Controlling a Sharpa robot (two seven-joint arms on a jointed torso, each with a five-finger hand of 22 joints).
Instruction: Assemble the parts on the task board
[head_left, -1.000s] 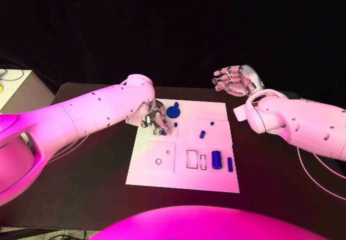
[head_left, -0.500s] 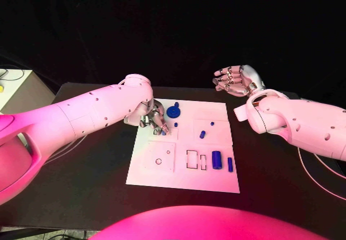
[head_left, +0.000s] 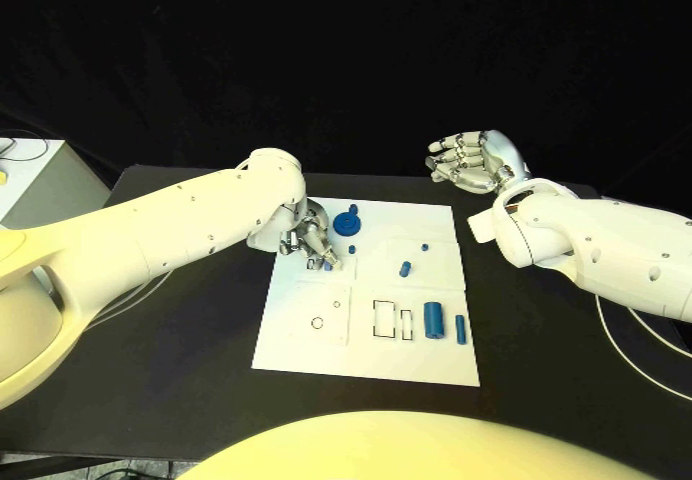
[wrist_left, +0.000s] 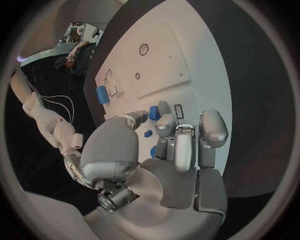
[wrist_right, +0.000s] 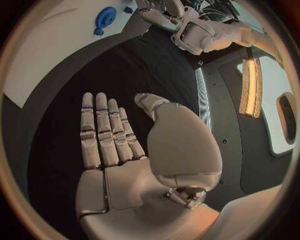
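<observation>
Blue parts (head_left: 434, 319) lie scattered on our white task board (head_left: 368, 355) mid-counter, so our left hand (head_left: 309, 238) pinches one small piece over its far corner, while our right hand (head_left: 469, 160) waits open-fingered, clear.

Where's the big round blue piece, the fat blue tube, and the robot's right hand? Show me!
big round blue piece (head_left: 348, 225), head view, on its round disc face.
fat blue tube (head_left: 434, 320), head view, on the middle of its side.
right hand (head_left: 469, 160), head view, on the palm.
</observation>
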